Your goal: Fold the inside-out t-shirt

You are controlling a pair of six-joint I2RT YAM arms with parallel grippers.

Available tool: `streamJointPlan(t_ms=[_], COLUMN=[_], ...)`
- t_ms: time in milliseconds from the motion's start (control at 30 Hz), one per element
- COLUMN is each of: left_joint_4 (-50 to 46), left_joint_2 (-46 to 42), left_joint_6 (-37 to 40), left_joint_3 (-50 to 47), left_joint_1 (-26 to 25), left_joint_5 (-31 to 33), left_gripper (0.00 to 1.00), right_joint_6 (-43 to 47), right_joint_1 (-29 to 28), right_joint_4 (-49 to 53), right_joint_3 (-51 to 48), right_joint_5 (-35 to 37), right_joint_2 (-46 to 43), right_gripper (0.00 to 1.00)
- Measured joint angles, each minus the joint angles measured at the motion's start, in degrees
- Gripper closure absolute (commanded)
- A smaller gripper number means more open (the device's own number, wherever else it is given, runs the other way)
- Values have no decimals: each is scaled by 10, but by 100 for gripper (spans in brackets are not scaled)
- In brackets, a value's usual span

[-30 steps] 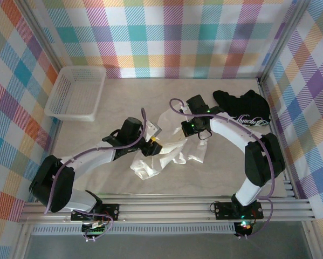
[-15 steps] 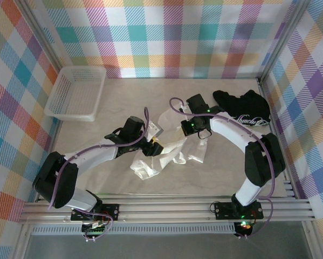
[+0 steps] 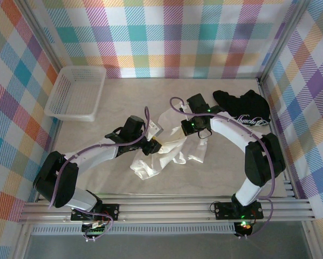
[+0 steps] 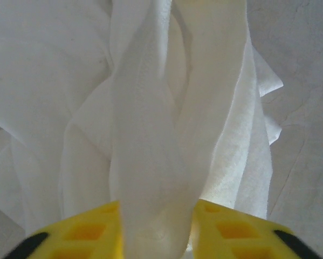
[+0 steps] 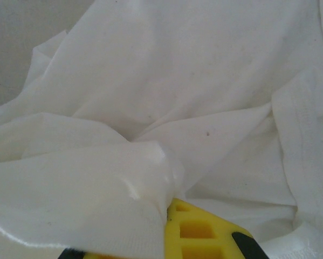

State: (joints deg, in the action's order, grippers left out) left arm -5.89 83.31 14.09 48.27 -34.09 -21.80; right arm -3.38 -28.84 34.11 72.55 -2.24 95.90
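The white t-shirt lies crumpled on the table between the 2 arms. The left gripper is closing on a raised fold. The right gripper is clamped on another edge, likely to spread it flat.

Pale, faintly veined table; carries three things. At the far left, white plastic basket, sits upright and flat on the surface. Near the middle, inside-out t-shirt (white, crumpled into loose folds). At the far right, black t-shirt with white script, bunched, lies apart from the white one.
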Motion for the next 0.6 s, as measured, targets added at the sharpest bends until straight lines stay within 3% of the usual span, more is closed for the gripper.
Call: streamJointPlan(t_ms=[267, 600], left_joint_4=[0, -4], left_joint_2=[-1, -68], left_joint_6=[-12, -59], left_joint_3=[7, 6], left_joint_1=[0, 0], left_joint_5=[-2, 3], left_gripper=[95, 100], right_joint_6=[0, -1], right_joint_1=[0, 4], right_joint_4=[0, 7], right_joint_3=[0, 30], right_joint_5=[0, 7], right_joint_2=[0, -3], right_gripper=[98, 89])
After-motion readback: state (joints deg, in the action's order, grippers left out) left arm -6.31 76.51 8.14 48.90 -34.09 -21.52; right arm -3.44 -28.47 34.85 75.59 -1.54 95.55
